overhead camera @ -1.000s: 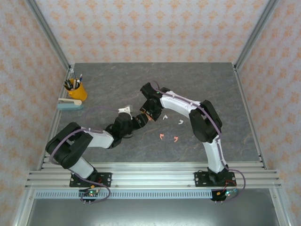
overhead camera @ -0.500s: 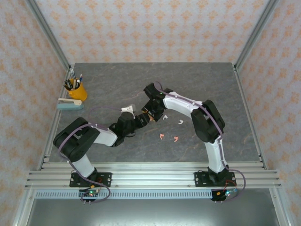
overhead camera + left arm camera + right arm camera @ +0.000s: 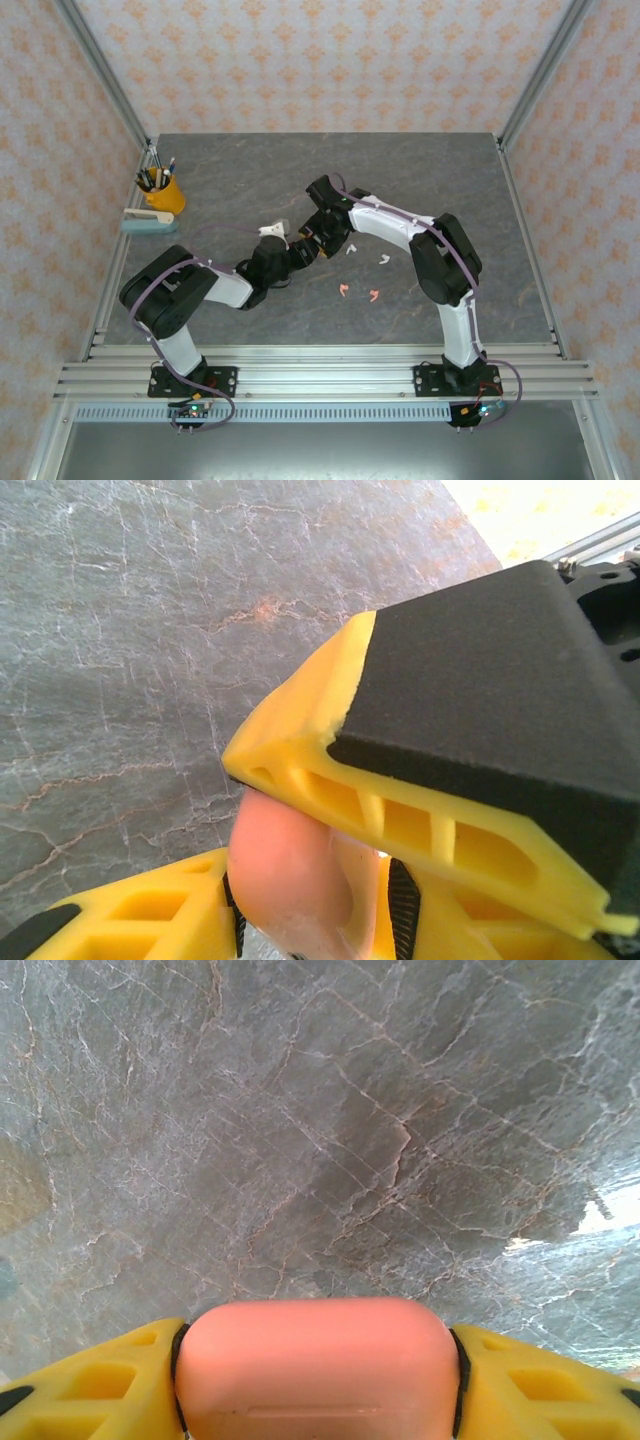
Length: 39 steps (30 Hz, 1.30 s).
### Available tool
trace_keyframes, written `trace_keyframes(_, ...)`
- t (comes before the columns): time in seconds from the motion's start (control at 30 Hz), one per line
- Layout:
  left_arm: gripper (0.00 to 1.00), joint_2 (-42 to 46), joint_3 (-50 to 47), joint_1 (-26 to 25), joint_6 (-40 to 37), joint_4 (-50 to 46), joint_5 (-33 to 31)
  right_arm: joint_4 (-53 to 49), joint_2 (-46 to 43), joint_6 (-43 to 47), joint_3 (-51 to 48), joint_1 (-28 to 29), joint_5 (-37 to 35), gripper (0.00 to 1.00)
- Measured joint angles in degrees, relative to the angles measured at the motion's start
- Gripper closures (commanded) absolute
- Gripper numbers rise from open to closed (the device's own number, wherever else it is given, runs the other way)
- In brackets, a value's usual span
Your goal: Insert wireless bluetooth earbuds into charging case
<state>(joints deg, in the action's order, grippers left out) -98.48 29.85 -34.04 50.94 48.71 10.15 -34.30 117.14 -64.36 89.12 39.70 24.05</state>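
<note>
Here, by item:

Right gripper (image 3: 322, 243): clamped on the coral-pink pebble-shaped charging case (image 3: 318, 1355). In the right wrist view its yellow fingers (image 3: 95, 1380) press the case's two ends, and the case's long smooth side faces the camera.

Left gripper (image 3: 303, 251): meets the right gripper nose to nose over the middle of the grey marble-patterned table (image 3: 230, 170). In the left wrist view its ribbed black pads (image 3: 403, 920) stand on either side of the case (image 3: 285, 875), close against it. I cannot tell whether they press it yet.

Broad yellow-and-black finger (image 3: 450, 730): lies across the top of the case in the left wrist view.

Case lid: I cannot tell whether it is open or closed.

Two white stemmed earbuds (image 3: 351, 249): loose on the table, just right of the grippers.

Two coral-pink stemmed earbuds (image 3: 343, 290): loose on the table, side by side and nearer the arm bases than the white pair.

Orange cup of pens (image 3: 163, 194): far left of the table, with a pale stapler (image 3: 148, 221) just in front of it.
</note>
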Motion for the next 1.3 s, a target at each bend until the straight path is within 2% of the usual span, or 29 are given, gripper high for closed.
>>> trace_keyframes(0.23, 0.63, -0.7, 0.3, 0.0, 0.0, 0.0, -0.2, 1.0, -0.3, -0.4, -1.0, 0.0, 0.1, 0.42)
trace_keyframes(0.63, 0.85, -1.3, 1.6, 0.0, 1.5, 0.1, -0.6, 2.8, -1.2, -1.7, -2.1, -0.8, 0.0, 0.42)
trace_keyframes(0.93, 0.97, 0.3, 2.0, 0.0, 0.3, -0.8, 0.1, 3.9, -1.4, -2.9, -2.3, -1.4, 1.0, 0.26)
trace_keyframes(1.13, 1.00, 5.4, 2.8, 0.0, -2.3, -5.2, 1.8, 6.9, -6.3, -2.9, -3.3, -6.6, 1.2, 0.24)
trace_keyframes(1.3, 1.00, 11.0, 3.2, 1.7, -6.0, -12.3, 7.1, 10.5, -13.9, 1.6, -6.5, -11.5, 0.8, 0.25)
